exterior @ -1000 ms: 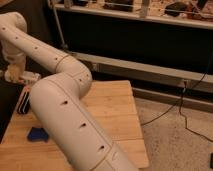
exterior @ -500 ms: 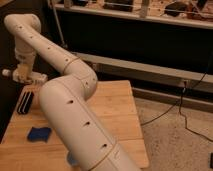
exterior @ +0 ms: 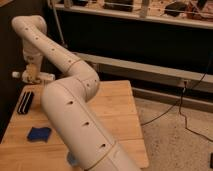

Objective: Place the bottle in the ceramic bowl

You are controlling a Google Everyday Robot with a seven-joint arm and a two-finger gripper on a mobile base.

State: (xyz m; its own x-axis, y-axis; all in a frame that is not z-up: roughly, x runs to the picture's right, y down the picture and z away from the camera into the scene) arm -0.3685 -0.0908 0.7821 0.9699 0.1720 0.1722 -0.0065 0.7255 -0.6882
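Upper left: gripper (exterior: pixel 31 75) holds bottle (exterior: pixel 36 76) sideways above counter (exterior: pixel 117 112). Sponge (exterior: pixel 39 134) lies lower left; dark object (exterior: pixel 25 102) at left edge.

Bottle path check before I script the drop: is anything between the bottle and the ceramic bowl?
Cannot tell: the ceramic bowl is mostly hidden. The claw holds the bottle at the far left corner of the table, and the robot's arm hides much of the tabletop. Only a blue sponge, a black object and part of the bowl show.
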